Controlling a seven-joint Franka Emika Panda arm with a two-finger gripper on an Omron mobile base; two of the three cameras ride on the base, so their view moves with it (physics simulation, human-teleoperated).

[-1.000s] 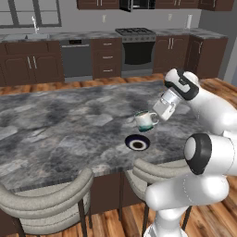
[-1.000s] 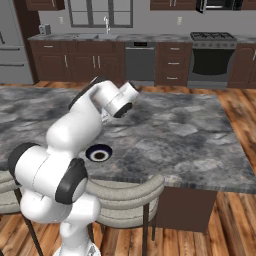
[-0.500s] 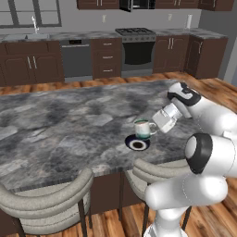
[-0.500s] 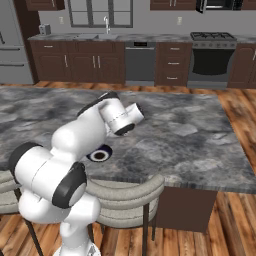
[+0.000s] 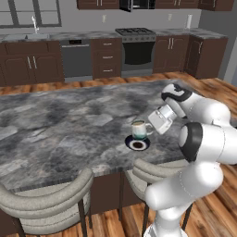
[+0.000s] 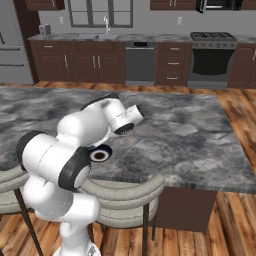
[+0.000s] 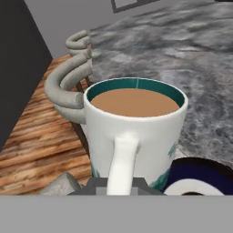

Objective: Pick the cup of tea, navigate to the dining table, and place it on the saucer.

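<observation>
The cup of tea [image 5: 139, 129] is white with a green band and holds light brown liquid. It stays upright, just above the far side of the navy saucer [image 5: 137, 144] on the dining table [image 5: 69, 120]. My gripper [image 5: 150, 127] is shut on the cup's handle from the right. In the hand view the cup [image 7: 136, 132] is close up, the gripper [image 7: 119, 189] clamps its handle, and the saucer [image 7: 200, 175] lies low to its right. From the right base view the saucer [image 6: 101, 154] peeks out beside my arm. Whether cup and saucer touch, I cannot tell.
Two grey upholstered chairs [image 5: 51, 203] [image 5: 157, 169] are tucked under the table's near edge, close under the saucer. One chair back [image 7: 73, 82] curves behind the cup in the hand view. Kitchen cabinets and an oven [image 5: 137, 51] line the far wall.
My arm has lowered the cup down and slightly left until it sits just over the saucer. The saucer and the base have stayed put.
</observation>
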